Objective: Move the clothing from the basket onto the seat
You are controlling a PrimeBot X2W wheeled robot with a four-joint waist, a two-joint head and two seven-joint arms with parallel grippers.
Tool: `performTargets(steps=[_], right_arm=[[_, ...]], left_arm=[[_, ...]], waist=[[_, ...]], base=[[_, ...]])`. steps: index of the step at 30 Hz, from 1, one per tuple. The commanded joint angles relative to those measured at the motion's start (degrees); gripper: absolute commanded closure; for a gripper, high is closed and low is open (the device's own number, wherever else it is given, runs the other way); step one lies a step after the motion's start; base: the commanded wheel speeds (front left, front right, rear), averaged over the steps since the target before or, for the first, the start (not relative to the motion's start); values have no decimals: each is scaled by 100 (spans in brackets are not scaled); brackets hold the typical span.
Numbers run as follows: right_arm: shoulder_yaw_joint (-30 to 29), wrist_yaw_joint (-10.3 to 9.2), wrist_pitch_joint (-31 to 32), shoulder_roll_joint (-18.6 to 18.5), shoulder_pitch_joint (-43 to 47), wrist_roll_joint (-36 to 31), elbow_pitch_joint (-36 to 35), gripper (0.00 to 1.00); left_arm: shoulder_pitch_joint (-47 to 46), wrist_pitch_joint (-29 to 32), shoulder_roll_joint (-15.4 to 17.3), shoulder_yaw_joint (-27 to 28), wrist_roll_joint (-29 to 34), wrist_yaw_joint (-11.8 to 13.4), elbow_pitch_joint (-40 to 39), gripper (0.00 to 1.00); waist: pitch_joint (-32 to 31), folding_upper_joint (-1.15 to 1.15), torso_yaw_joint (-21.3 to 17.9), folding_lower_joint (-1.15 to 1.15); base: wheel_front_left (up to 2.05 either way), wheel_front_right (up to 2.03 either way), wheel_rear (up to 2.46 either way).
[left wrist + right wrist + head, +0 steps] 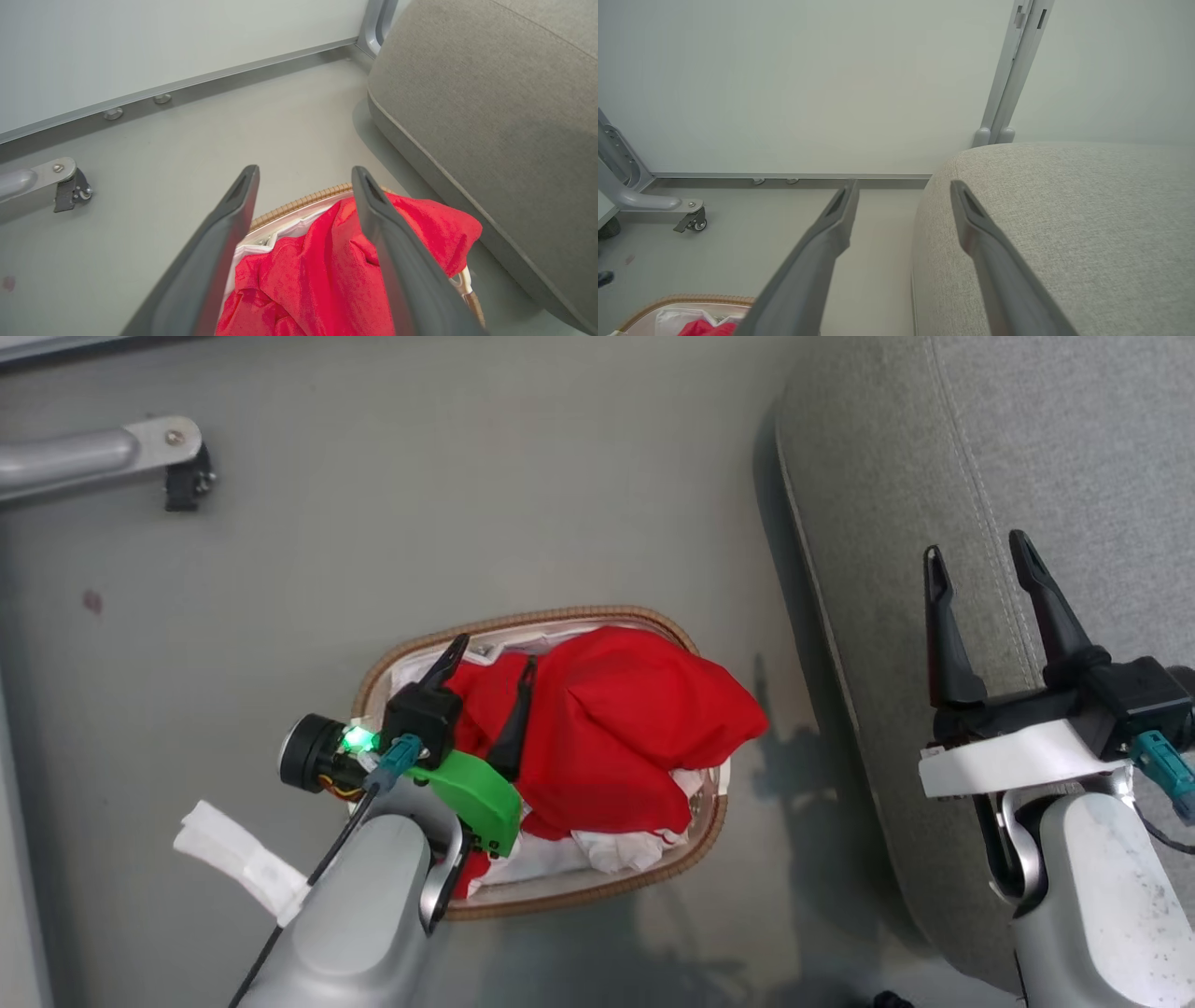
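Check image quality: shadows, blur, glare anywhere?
Head view: sharp, soft shadows on the floor between basket and seat. Left wrist view: left claw looms large and slightly soft, clothing sharp. Right wrist view: flat even light, no glare.

An oval white laundry basket with a brown woven rim (597, 613) stands on the grey floor (467, 476), near and centre; the grey upholstered sofa seat (1074, 448) lies to its right, a strip of floor between them; the red fabric clothing (616, 728) is heaped in the basket on a white lining (537, 868), one fold hanging over the right rim toward the seat; the left gripper (495, 651) hangs over the basket's left part; the right gripper (975, 546) hangs over the seat's left edge; a silver metal leg with a caster (140, 448) sits far left; a pale wall (784, 70) rises behind floor and seat.
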Motion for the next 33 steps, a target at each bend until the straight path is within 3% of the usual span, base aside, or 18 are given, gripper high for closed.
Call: performTargets(steps=[1, 11, 23, 24, 25, 26, 29, 30, 33], right_arm=[[59, -2, -13, -10, -141, 65, -56, 0], [334, -3, -13, -7, -382, 301, -205, 0], [570, -3, -13, -8, -449, 458, -331, 0], [587, -3, -13, -7, -454, 479, -320, 0], [592, -3, -12, -8, -455, 489, -313, 0], [591, -3, -13, -8, -457, 493, -302, 0], [603, -3, -13, -8, -468, 483, -277, 0], [601, -3, -13, -9, -475, 464, -267, 0], [581, -3, -12, -10, -478, 403, -238, 0]], left_arm=[[-250, -2, 46, -82, 55, -29, 207, 0], [-1028, -2, 101, -1023, -136, -42, 1425, 0], [-1536, -2, 319, -1207, -543, -44, 2119, 0], [-1563, -2, 299, -1274, -612, -44, 2177, 40], [-1568, -2, 289, -1310, -649, -44, 2190, 60], [-1560, -2, 276, -1346, -687, -44, 2198, 72], [-1508, -2, 251, -1433, -790, -45, 2190, 87], [-1481, -2, 246, -1464, -829, -45, 2165, 100], [-1405, -2, 235, -1546, -884, -45, 2062, 100]], waist=[[848, 0, -612, -1], [1527, 0, -1086, -1], [1993, 0, -1451, -1], [2012, 0, -1463, -1], [2012, 0, -1462, -1], [2006, 0, -1455, -1], [1956, 0, -1413, -1], [1927, 0, -1388, -1], [1817, 0, -1301, -1]], base=[[0, 0, 0], [0, 0, 0], [0, 0, 0], [0, 0, 0], [0, 0, 0], [0, 0, 0], [0, 0, 0], [0, 0, 0], [0, 0, 0]])
